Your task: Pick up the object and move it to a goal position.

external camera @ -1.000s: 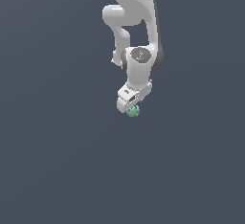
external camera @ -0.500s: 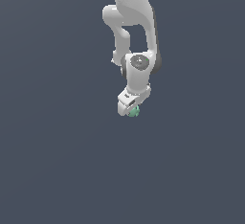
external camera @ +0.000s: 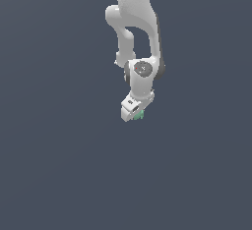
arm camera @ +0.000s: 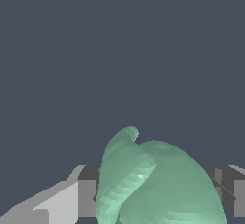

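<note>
The jaws are still open around the object (arm camera: 158,184): in the wrist view 1 finger (arm camera: 72,199) sits on each side of the pale green body, not yet closed on its flanks. The object fills most of the space between them, a rounded lump with a small nub at its crown. In the exterior view the gripper (external camera: 134,114) hangs from the arm (external camera: 135,27) and only a sliver of the object (external camera: 139,115) shows at the fingertips, just beside the white housing.

Nothing but flat dark grey surrounds the gripper in both views, so height above any surface cannot be told.

Step in hand, by judgement: the gripper has come down around the object, and closing on it is due. No goal marker shows in either view. The next move calls for a steady closing of the fingers on the object, since the rounded, uneven shape could slip or rotate between flat pads.

No brand, label or writing can be read anywhere.
</note>
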Action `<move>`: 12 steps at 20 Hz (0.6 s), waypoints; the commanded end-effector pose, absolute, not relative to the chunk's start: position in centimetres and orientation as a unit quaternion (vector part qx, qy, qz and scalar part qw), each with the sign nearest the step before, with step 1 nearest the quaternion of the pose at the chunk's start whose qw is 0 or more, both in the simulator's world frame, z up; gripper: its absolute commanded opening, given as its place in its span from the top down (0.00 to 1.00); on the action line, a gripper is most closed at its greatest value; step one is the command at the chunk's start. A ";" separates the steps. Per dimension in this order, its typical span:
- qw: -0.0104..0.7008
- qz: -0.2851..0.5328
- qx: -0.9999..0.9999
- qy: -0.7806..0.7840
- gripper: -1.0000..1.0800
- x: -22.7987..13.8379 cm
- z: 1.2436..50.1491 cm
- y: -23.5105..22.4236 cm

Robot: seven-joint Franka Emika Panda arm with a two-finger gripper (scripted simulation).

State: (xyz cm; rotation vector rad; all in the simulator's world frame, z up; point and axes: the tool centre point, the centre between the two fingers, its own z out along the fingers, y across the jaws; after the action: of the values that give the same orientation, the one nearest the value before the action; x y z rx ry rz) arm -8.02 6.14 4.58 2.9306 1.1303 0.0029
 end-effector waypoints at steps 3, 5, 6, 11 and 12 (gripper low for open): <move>0.000 0.000 0.933 0.360 1.00 -8.1 4.5 6.2; 0.000 0.000 0.933 0.360 1.00 -8.1 4.5 6.2; 0.000 0.000 0.933 0.360 1.00 -8.1 4.5 6.2; 0.000 0.001 0.933 0.360 1.00 -8.0 4.8 6.2; 0.000 0.001 0.933 0.360 1.00 -7.9 5.0 6.3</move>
State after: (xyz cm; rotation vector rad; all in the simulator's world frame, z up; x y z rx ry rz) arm -8.00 6.19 4.76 2.9309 1.1291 0.0010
